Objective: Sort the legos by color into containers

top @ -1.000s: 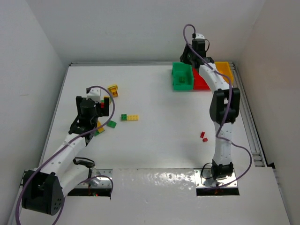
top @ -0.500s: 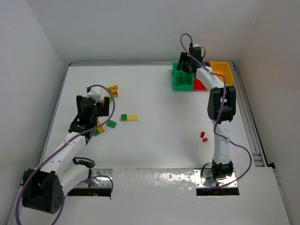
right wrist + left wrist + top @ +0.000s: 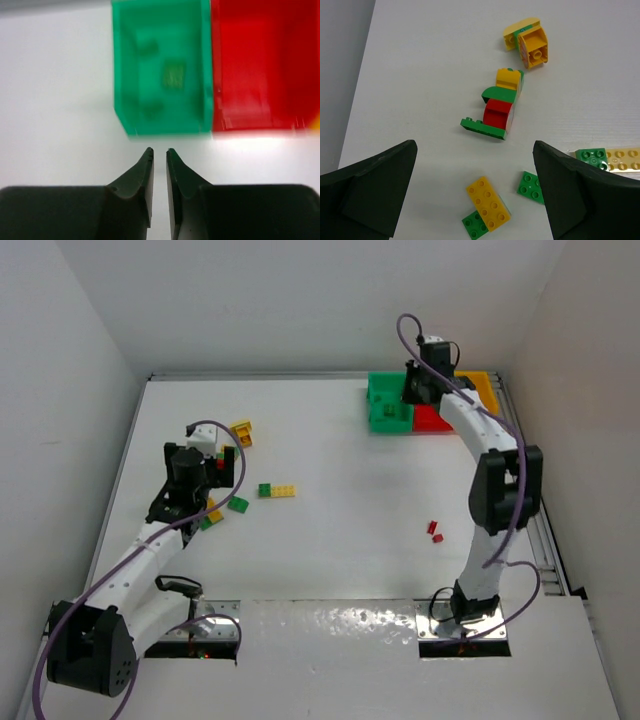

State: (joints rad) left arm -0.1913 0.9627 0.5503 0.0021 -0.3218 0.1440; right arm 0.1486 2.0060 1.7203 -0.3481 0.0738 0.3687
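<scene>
My left gripper [image 3: 204, 504] is open and empty, high over a cluster of legos at the table's left. In the left wrist view a yellow brick [image 3: 489, 202] lying on a green one sits between its wide jaws [image 3: 475, 165]. A small green brick [image 3: 532, 186], a red-green-yellow stack [image 3: 497, 107] and a hollow yellow brick [image 3: 532, 45] lie ahead. My right gripper [image 3: 416, 390] is nearly shut and empty, by the green bin [image 3: 390, 405]. In the right wrist view its tips [image 3: 159, 150] stand just short of the green bin [image 3: 165, 120] and red bin [image 3: 250, 110].
A yellow-orange bin [image 3: 478, 388] stands right of the red bin [image 3: 432, 418]. A green-and-yellow strip [image 3: 277, 490] lies mid-table. Two small red bricks [image 3: 435, 532] lie near the right arm. White walls close in the table on three sides.
My right arm has swung its elbow out to the right, and the gripper has shifted from over the green bin toward the red one. The left arm has not moved.
</scene>
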